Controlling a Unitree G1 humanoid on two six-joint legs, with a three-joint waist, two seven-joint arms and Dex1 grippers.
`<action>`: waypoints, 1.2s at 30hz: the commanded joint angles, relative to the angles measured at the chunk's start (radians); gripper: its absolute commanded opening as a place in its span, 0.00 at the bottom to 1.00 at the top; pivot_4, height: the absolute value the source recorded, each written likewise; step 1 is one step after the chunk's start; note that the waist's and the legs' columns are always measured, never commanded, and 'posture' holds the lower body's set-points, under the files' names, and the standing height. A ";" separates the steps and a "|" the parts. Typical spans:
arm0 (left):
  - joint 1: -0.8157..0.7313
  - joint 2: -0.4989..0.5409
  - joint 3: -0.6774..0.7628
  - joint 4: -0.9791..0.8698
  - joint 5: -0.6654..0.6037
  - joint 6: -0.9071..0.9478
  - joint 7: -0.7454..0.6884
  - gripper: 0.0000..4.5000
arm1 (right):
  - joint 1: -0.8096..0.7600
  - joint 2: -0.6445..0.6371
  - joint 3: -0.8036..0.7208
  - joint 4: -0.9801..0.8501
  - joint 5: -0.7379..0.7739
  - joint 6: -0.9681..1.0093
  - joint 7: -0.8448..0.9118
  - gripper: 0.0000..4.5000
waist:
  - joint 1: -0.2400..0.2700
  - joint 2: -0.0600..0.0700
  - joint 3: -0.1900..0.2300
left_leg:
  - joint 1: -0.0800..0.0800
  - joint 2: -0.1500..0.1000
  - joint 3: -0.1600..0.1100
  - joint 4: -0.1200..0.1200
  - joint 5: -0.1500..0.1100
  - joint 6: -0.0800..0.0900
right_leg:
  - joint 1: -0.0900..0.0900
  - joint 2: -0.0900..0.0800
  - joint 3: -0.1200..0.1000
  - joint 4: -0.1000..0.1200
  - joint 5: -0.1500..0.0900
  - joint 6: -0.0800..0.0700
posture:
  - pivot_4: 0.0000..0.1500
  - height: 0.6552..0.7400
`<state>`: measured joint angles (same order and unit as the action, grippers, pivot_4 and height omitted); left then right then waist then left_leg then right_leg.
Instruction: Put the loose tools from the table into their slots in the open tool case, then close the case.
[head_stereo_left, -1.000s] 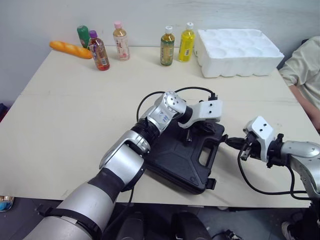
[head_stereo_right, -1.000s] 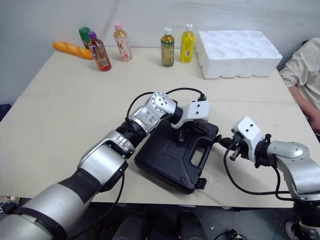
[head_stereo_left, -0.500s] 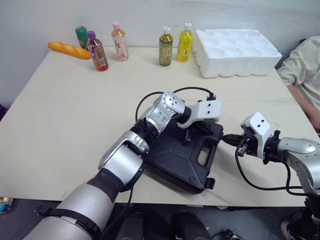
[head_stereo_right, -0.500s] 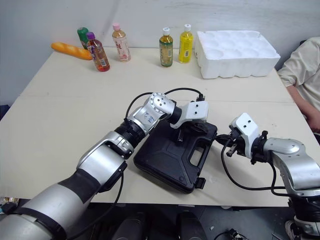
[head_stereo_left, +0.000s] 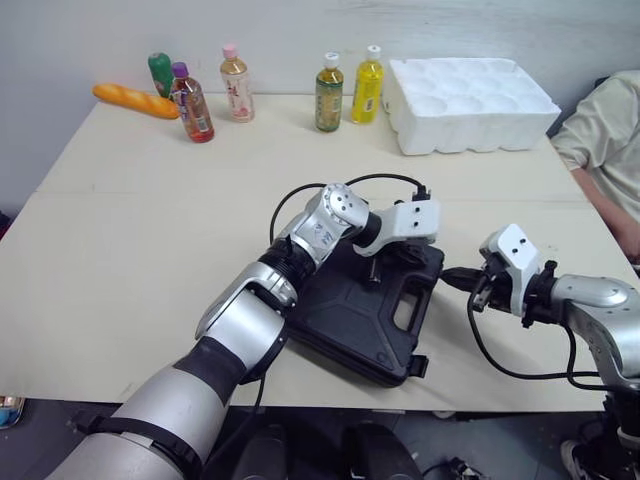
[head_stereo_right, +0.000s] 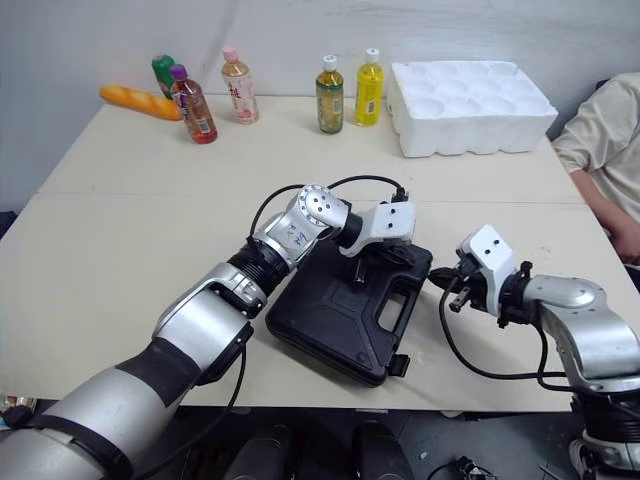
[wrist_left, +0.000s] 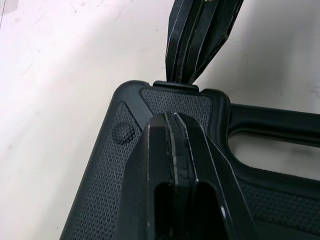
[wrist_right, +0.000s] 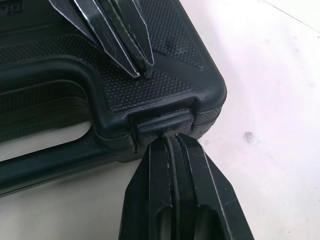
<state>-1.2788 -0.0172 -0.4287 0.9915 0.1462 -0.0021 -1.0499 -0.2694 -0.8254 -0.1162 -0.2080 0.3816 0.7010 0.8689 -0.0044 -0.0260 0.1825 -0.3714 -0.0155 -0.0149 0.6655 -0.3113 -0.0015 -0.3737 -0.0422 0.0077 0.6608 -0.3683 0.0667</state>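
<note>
**Black case shut, both hands at its handle end**

The tool case (head_stereo_left: 365, 315) is seen lying flat on the tabletop (head_stereo_left: 150, 230), close to the front edge and a bit toward the right side. Its lid is down. The handle (wrist_left: 275, 122) is pointed toward the right edge of the tabletop.

The left hand (head_stereo_left: 378, 272) is reached across the case and is set tip-down on the bumpy lid, at the corner just beside the handle. Its two black fingers are pressed together, and nothing is held between them.

The right hand (head_stereo_left: 453, 274) is brought in from the right side, low over the tabletop. Its fingers are pressed together too, with nothing between them. Its tip is held right at the small latch (wrist_right: 162, 125) on the side of the case, at the same corner. The two hands are very near each other there.

Along the far edge, a long orange bread (head_stereo_left: 135, 100), a yellow bottle (head_stereo_left: 367, 85) and a white foam tray (head_stereo_left: 470, 100) are lined up, well apart from the case. A person's sleeve (head_stereo_left: 610, 130) is seen at the right edge.
</note>
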 joint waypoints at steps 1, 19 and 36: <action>0.065 -0.007 -0.073 0.057 0.084 0.033 -0.030 0.01 | -0.036 0.012 -0.013 -0.064 0.038 -0.019 0.010 0.00 | -0.001 0.000 0.000 | 0.000 0.000 0.000 0.000 0.000 0.000 | 0.000 0.000 0.000 0.000 0.000 0.000 | 1.00 1.00; 0.099 0.078 0.097 -0.255 -0.172 0.156 -0.286 0.01 | 0.210 -0.104 -0.223 -0.160 0.082 -0.002 0.070 0.00 | 0.006 0.002 0.001 | -0.002 0.000 0.000 -0.001 0.000 0.000 | -0.002 0.000 0.000 0.000 0.000 0.000 | 1.00 1.00; 0.403 0.328 -0.164 -0.931 -0.203 0.435 -0.370 0.01 | 0.689 -0.083 -0.320 -0.583 0.255 0.093 0.114 0.00 | 0.008 0.006 0.002 | -0.002 0.000 -0.002 0.000 0.001 0.002 | 0.001 0.000 0.000 -0.002 0.001 0.001 | 1.00 1.00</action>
<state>-0.8746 0.3119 -0.5631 0.0539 -0.0928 0.4609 -1.4430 0.4207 -0.9129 -0.4430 -0.7625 0.6352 0.8044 1.0000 0.0038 -0.0204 0.1845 -0.3734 -0.0156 -0.0167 0.6656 -0.3107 0.0004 -0.3725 -0.0417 0.0079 0.6584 -0.3675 0.0680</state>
